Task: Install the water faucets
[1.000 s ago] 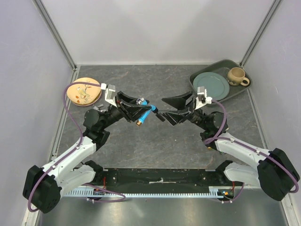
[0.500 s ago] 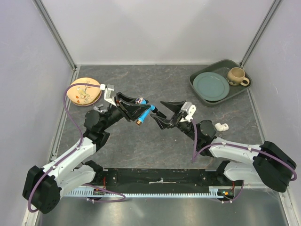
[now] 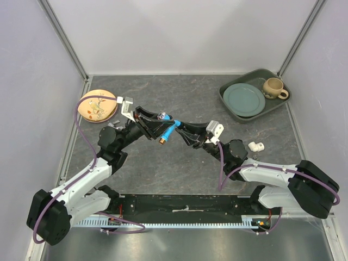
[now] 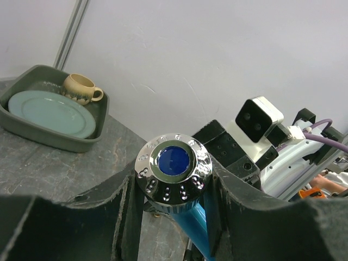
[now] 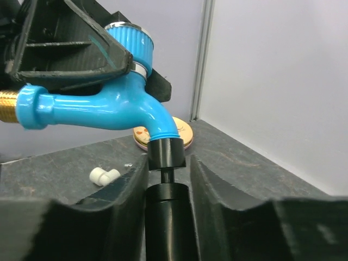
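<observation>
The blue faucet (image 3: 169,130) hangs in the air at table centre, brass threaded tip (image 5: 6,103) pointing toward the near side. My left gripper (image 3: 156,126) is shut on it just under its chrome round knob (image 4: 174,171). My right gripper (image 3: 184,133) has its jaws closed around the black end piece (image 5: 167,209) under the faucet's spout (image 5: 109,109). In the right wrist view the black piece fills the gap between the jaws. The green faucet is out of view.
A white elbow pipe piece (image 3: 255,145) lies on the table right of my right arm. A dark tray (image 3: 255,72) with a green plate (image 3: 243,99) and mug (image 3: 273,87) sits back right. An orange dish (image 3: 97,105) sits back left.
My right gripper has swung left from near the tray, reached the faucet's black end and narrowed from wide open to closed around it. My left gripper kept holding the faucet in place.
</observation>
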`<state>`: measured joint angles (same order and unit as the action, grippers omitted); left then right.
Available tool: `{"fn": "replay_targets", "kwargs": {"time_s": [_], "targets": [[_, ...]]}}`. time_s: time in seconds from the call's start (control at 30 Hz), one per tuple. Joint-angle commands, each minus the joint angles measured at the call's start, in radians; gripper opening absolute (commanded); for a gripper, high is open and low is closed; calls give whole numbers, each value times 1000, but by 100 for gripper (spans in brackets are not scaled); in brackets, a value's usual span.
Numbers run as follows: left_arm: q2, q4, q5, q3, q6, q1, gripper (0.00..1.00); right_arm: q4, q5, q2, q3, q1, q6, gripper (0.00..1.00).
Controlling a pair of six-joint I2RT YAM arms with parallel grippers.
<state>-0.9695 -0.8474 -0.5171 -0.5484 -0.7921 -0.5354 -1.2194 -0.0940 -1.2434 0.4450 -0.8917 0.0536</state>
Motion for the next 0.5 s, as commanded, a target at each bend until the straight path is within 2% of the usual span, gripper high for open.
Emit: {"fn": "replay_targets", "kwargs": {"time_s": [0.0,0.07,0.13,0.17,0.27,0.3,0.37,0.4,0.47], "targets": [[-1,-71,-9,-13,-41,-3,2,-51,-36,9,27,-1,0,36],[-3,-70,-12,-15,-38,-1,2,-51,-38,19,26,-3,0,29],[-8,-67,-18,-21,-36,-1,2,-54,-33,30,21,-1,-9,15],[-9,-52,-26,-25,-35,-1,2,-52,-29,36,21,-1,-14,2],[-8,16,-52,-64,5,-1,2,-26,-16,65,18,-1,-18,0],[-5,92,-50,-77,19,-1,15,6,-10,74,20,-1,-2,0],[9,178,-38,-126,68,-1,35,33,13,104,17,-3,18,0],[12,282,-34,-145,85,-1,52,66,19,111,15,-1,32,0],[26,368,-18,-191,122,-1,64,107,31,137,21,-1,67,0]]}}
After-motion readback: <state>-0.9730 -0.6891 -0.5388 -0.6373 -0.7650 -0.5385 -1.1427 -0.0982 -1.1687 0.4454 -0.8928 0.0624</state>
